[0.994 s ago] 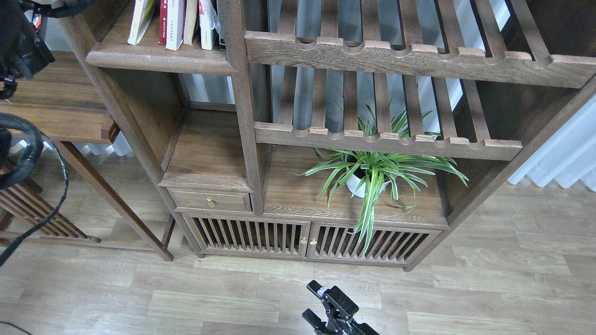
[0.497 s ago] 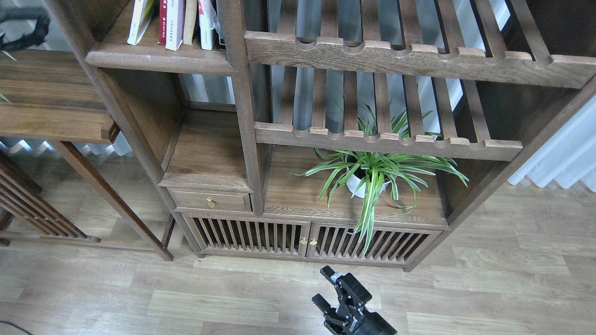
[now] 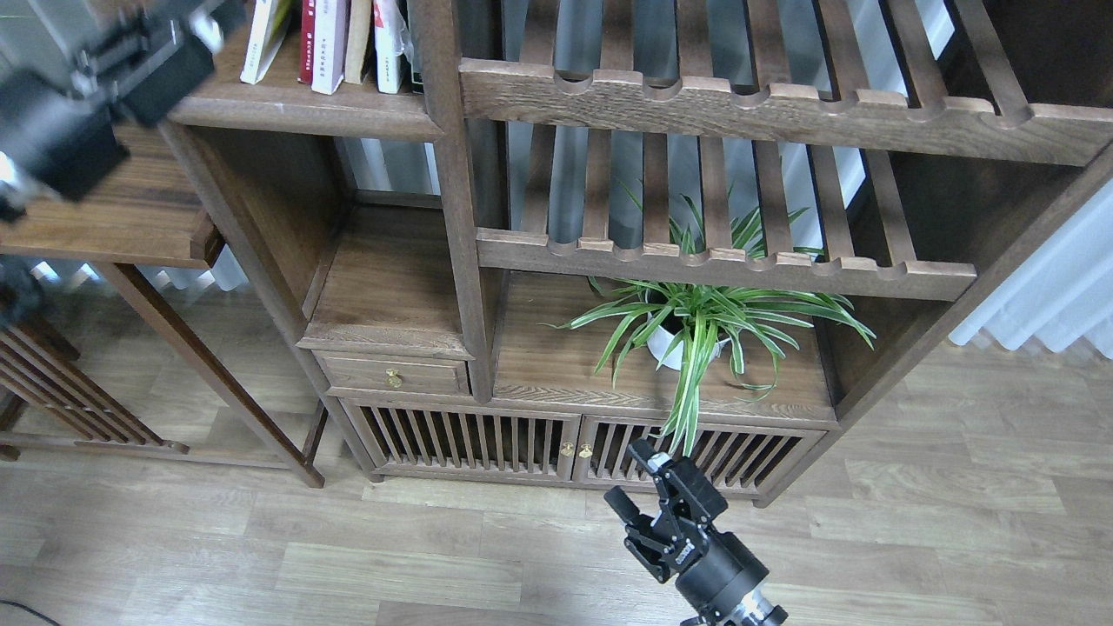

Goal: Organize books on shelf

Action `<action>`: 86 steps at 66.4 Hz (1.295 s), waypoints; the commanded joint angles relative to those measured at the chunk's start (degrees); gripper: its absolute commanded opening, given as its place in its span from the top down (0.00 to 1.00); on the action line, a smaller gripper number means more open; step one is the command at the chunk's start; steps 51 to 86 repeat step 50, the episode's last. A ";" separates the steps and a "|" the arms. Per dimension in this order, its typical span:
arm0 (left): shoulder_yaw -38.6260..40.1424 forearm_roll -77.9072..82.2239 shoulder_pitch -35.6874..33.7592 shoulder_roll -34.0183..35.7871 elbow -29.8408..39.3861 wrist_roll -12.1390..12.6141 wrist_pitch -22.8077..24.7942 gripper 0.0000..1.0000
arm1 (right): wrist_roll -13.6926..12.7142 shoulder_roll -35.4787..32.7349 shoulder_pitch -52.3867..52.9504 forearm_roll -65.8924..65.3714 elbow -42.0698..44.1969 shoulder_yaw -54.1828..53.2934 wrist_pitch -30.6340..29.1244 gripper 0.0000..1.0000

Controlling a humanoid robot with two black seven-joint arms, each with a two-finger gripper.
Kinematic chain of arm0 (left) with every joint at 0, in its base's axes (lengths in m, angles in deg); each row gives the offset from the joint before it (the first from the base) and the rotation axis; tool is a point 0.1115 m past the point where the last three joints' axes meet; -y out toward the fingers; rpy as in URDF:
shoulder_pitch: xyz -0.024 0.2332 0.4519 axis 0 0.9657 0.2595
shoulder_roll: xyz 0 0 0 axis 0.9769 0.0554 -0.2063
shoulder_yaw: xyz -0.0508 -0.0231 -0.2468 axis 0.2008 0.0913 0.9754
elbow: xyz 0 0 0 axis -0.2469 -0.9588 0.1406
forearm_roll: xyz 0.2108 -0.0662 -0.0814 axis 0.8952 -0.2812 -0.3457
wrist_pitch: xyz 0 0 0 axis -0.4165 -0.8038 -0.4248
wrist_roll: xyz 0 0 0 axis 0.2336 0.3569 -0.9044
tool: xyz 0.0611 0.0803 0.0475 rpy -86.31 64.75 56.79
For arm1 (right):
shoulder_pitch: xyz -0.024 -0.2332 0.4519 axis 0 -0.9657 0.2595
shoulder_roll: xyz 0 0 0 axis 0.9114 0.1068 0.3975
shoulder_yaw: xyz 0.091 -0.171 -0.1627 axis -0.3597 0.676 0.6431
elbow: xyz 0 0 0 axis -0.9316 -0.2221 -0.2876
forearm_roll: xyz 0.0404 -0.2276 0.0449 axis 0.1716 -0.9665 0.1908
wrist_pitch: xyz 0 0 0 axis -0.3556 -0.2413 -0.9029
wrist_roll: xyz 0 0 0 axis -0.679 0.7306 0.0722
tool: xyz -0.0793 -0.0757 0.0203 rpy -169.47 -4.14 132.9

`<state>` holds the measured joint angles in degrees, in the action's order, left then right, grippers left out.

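Note:
Several books [image 3: 329,43] stand upright on the solid dark wood shelf [image 3: 296,109] at the top left; only their lower parts show. The leftmost, pale with a yellow-green edge [image 3: 263,39], leans right; a dark red one [image 3: 305,43] and a white one stand beside it. My left gripper [image 3: 187,39] is blurred by motion at the shelf's left end, just left of the leaning book; its fingers cannot be told apart. My right gripper [image 3: 633,478] is low in the centre over the floor, open and empty, in front of the cabinet doors.
Two slatted racks [image 3: 722,269] with notched front rails fill the bookcase's right side. A potted spider plant [image 3: 687,330] stands under them. Below are a small drawer [image 3: 393,376] and slatted cabinet doors [image 3: 469,439]. A wooden side table [image 3: 113,209] stands at the left.
My left arm has swung into view at the top left, up to the shelf's left end. My right gripper has risen and moved right, towards the cabinet doors.

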<state>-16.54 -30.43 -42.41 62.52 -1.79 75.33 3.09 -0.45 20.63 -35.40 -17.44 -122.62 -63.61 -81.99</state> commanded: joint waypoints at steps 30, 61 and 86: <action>4.29 -4.49 17.34 -20.23 -3.83 -0.17 -0.02 0.00 | 0.11 -4.83 1.43 -0.52 -6.37 -5.72 0.00 0.01; 5.43 -4.49 18.39 -24.98 -4.18 -0.25 -0.02 0.00 | 0.11 -5.18 5.65 -5.97 -7.25 -7.48 0.00 0.01; 5.43 -4.49 18.39 -24.98 -4.18 -0.25 -0.02 0.00 | 0.11 -5.18 5.65 -5.97 -7.25 -7.48 0.00 0.01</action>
